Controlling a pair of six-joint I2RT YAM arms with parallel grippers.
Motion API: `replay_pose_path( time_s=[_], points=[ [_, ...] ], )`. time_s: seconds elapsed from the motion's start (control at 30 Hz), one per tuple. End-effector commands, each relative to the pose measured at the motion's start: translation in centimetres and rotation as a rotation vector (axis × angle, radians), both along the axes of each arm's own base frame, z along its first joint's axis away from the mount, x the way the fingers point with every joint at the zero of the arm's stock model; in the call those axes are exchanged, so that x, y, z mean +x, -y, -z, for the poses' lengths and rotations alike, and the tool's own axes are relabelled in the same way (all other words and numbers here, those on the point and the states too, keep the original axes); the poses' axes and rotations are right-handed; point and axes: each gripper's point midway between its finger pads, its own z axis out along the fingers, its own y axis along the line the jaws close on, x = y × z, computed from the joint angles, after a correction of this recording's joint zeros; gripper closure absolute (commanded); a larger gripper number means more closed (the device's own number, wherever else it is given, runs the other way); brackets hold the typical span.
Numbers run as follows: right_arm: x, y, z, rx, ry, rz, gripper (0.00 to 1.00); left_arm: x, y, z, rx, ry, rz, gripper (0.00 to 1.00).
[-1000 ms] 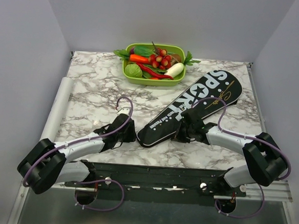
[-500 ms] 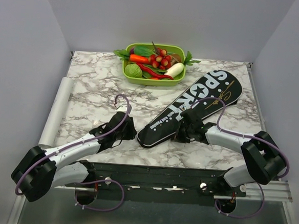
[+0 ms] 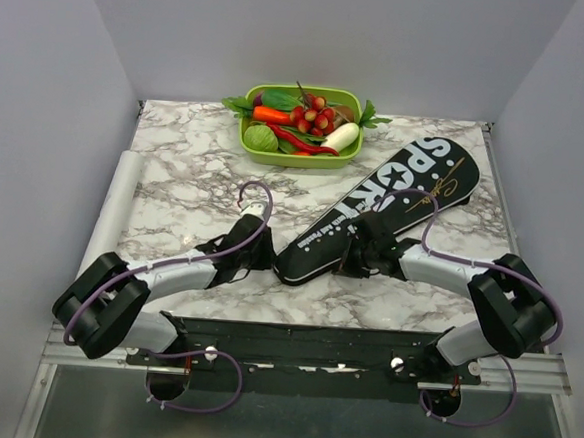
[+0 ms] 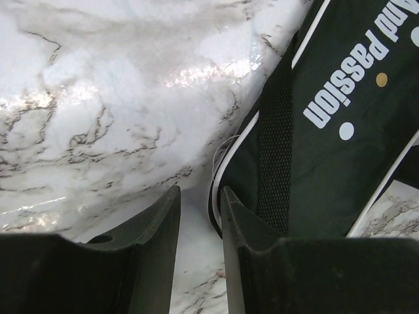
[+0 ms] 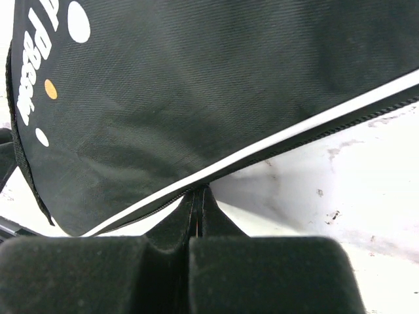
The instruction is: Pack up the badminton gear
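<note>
Marbled counter point(image 3: 176, 161) filled the overhead frame. Nearest, at lower centre, the left tool point(image 4: 200, 209) stood released, jaws apart, with the narrow-end corner of the black bag point(image 3: 399, 191) at their mouth. The right tool point(image 5: 196, 196) was clenched tight at the bag's zip edge; what it pinched was hidden. The bag ran diagonally toward the upper right. Closing it probably wanted the left tool steadying that end while the right drew straight along the seam.

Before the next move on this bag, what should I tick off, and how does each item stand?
1. Bag lies flat on table: ok.
2. Left gripper open beside bag's narrow end, jaws empty: ok.
3. Right gripper shut at bag's piped edge: ok.
4. Zip pull held: cannot tell.
5. Rackets, shuttlecock inside: cannot tell, none visible.
6. Vegetable tray apart from both grippers: ok.
</note>
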Motion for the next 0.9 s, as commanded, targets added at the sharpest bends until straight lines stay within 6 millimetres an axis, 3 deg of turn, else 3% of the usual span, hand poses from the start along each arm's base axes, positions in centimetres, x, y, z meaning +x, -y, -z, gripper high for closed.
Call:
replay_pose_path(
  time_s=[0.0,0.1,0.2,0.43,0.6,0.73,0.87],
  points=[
    [-0.6,-0.4,0.9,-0.027,-0.016,-0.045,0.99,-0.7,1.8,1.0,-0.038,-0.025,0.046,0.64],
    [-1.3,-1.4,1.0,-0.046,-0.018,-0.082,0.99,-1.0,1.9,1.4,-0.041,-0.033,0.050,0.73],
    [-2.0,-3.8,0.7,-0.055,-0.019,-0.127,0.99,-1.3,2.2,1.6,-0.047,-0.038,0.055,0.76],
    [-5.0,-11.4,0.1,0.032,-0.063,-0.262,0.99,-1.7,2.5,1.3,-0.050,-0.032,0.064,0.76],
    [-5.8,-16.2,-0.5,0.111,-0.096,-0.298,0.99,-2.3,2.4,0.9,-0.056,-0.025,0.073,0.77],
    [-6.2,-17.8,-0.1,0.120,-0.116,-0.292,0.99,-2.9,1.8,0.4,-0.040,-0.004,0.070,0.77],
    [-5.8,-17.6,-0.8,0.114,-0.086,-0.278,0.99,-3.7,0.7,0.6,-0.025,-0.002,0.069,0.77]
  ],
)
